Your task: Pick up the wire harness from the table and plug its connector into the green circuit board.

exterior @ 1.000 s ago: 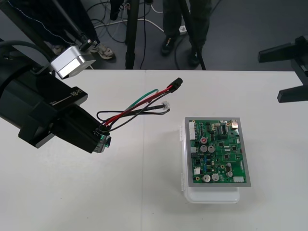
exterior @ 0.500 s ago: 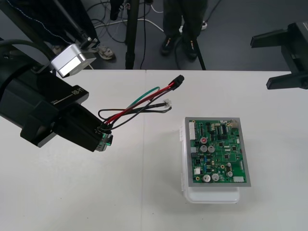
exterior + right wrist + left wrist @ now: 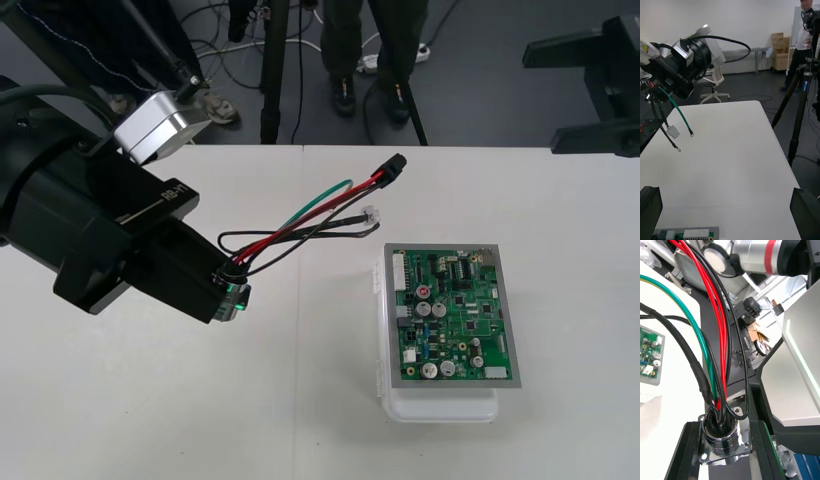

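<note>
The desk carries one green circuit board on a white base, right of centre. The left arm slants in from the left, and the left end effector is clamped on the round metal socket of the single wire harness, held above the desk. Red, black and green wires fan out toward the far edge and end in a plug, apart from the board. The right end effector hangs beyond the far right corner, its fingers spread wide with nothing between them.

Plain light table — beyond it dark floor, cables, tripod leg.
</note>
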`<state>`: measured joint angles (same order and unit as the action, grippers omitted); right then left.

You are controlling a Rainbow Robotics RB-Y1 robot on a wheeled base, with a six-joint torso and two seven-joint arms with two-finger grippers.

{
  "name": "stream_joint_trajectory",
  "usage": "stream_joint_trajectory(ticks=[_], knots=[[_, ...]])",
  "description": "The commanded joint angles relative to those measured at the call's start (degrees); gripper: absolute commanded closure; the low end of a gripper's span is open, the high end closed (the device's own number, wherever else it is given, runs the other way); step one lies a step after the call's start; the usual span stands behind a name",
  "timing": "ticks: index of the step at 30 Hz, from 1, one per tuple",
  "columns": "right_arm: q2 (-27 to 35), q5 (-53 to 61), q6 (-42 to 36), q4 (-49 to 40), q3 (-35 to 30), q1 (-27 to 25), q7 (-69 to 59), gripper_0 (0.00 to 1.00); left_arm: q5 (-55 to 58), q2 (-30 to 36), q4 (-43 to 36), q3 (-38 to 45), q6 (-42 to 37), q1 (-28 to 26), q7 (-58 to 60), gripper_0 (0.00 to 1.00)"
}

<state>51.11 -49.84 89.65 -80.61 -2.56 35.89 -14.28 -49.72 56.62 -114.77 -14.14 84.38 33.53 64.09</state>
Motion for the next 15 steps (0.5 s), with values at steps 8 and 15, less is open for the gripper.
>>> stream_joint_trajectory(ticks=[8, 15], knots=[[-7.87, 0.88, 0.35, -5.17, 0.98, 2.78, 2.59, 0.0, -0.37, -3.1, -1.51, -0.81, -2.82, 2.68, -3.19, 1.0], [-7.87, 3.34, 0.35, -9.13, 4.85, 2.61, 2.59, 0.0, -1.78, -3.89, -1.51, -0.81, -2.91, 2.68, -3.01, 1.0]])
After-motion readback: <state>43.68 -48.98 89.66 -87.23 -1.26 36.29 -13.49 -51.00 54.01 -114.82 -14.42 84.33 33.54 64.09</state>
